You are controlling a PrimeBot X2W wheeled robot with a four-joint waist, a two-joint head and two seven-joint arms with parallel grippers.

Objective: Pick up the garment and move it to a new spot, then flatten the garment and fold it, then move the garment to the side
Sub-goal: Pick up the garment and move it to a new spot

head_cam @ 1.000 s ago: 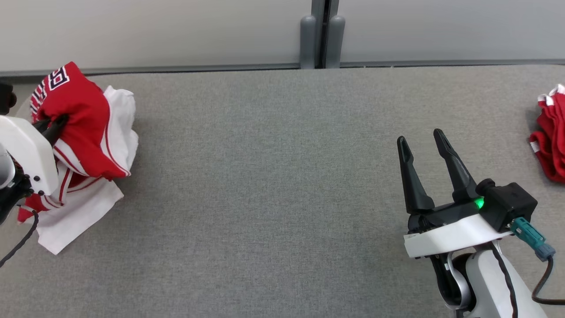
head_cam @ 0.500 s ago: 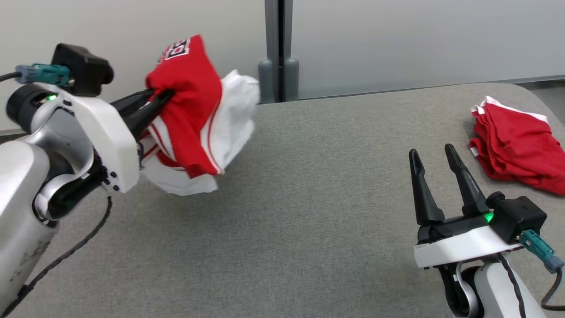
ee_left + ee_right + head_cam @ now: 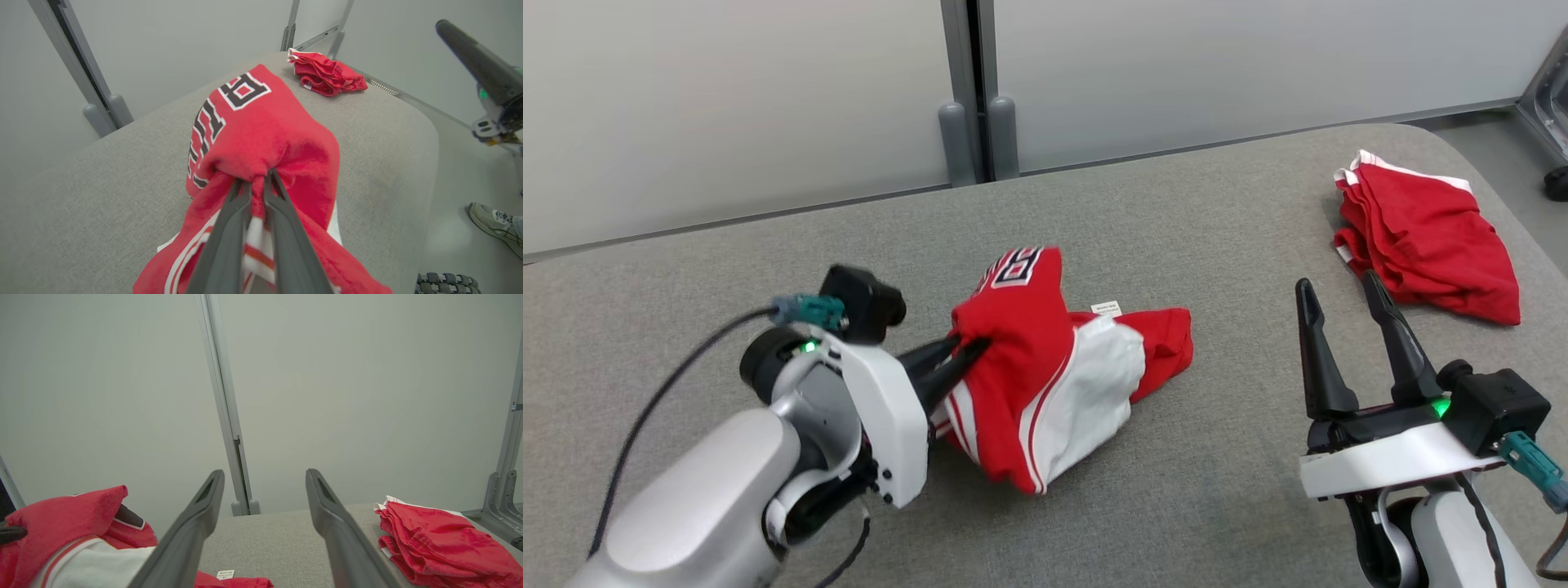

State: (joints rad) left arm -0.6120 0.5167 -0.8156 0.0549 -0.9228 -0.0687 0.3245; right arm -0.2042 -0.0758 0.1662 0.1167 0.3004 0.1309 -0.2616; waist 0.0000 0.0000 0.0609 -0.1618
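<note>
Head view: garment, separate red pile

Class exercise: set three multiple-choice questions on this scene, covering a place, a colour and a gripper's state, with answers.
1. Where on the table does the untouched red pile lie? A. near left B. far right C. centre
2. Colours of the garment in the left gripper? A. blue, yellow B. green C. red, white, black lettering
3. The right gripper is: A. open, empty B. shut on cloth C. shut, empty
Answers: B, it sits by the far right corner; C, red and white panels, black letters; A, jaws apart, nothing between.
</note>
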